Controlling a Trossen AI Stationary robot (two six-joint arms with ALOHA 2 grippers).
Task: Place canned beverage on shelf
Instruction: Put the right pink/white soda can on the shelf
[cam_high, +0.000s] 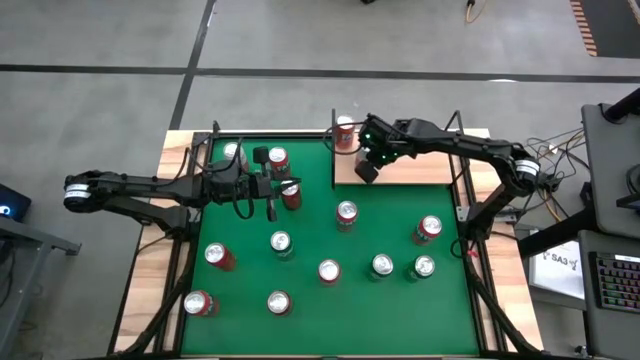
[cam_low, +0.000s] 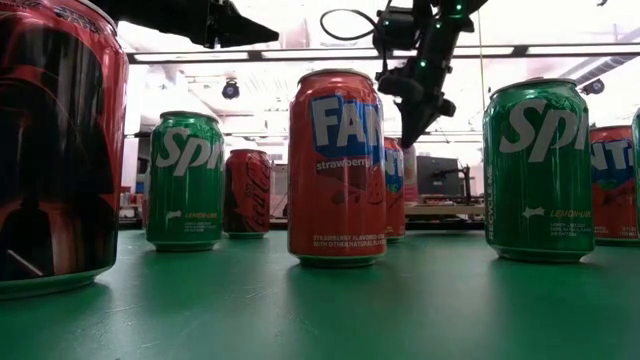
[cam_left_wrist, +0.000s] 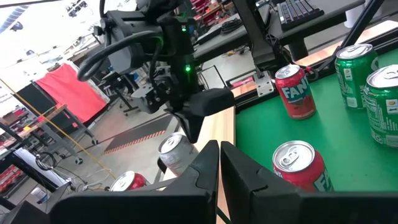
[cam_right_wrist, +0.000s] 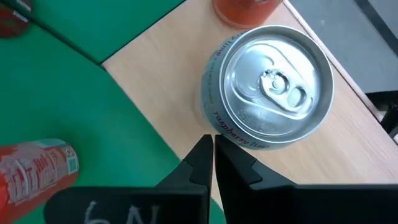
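Your left hand (cam_high: 270, 186) waits closed and empty over the green felt worktop (cam_high: 310, 300), at about ten o'clock among the scattered red and green cans. At roughly one o'clock lies the pale wooden shelf with black rod edging (cam_high: 420, 170). A silver-topped raspberry-lime can (cam_right_wrist: 268, 93) stands upright on that board, with a red can (cam_high: 345, 133) near its far corner. Your right hand (cam_right_wrist: 213, 155) hovers just beside the silver can, fingers pressed together, gripping nothing. The placing step looks unfinished; next, I judge, use that closed hand to push the can farther back on the shelf, then fetch another from the worktop.
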